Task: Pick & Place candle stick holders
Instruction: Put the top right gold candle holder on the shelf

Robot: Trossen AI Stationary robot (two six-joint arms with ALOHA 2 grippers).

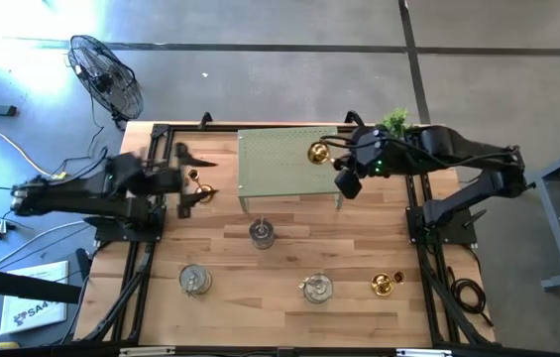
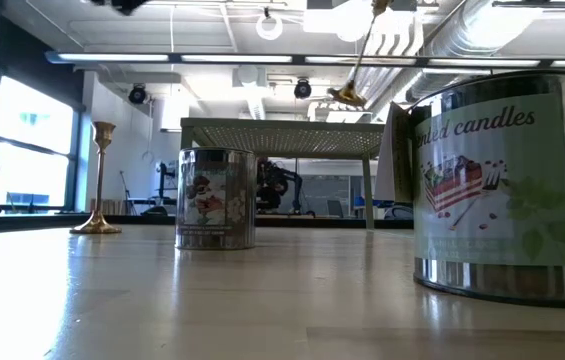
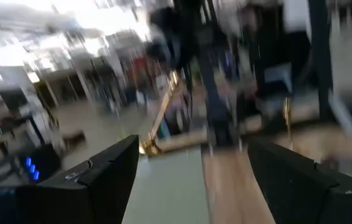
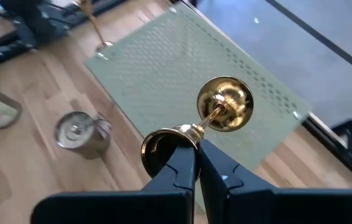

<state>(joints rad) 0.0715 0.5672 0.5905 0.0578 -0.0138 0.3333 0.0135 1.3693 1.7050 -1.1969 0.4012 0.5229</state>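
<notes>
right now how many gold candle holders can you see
3. One is held over the green perforated shelf in the right fingers, gold holder. One stands beside the open left fingers, holder. One sits at the table's front right.

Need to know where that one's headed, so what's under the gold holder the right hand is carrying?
The right hand is shut on a gold holder, held above the pale green perforated shelf. Nothing else shows on the shelf there; the table under the shelf is covered.

Three gold holders, three silvery candle tins; one gold aloft, tilted.
</notes>
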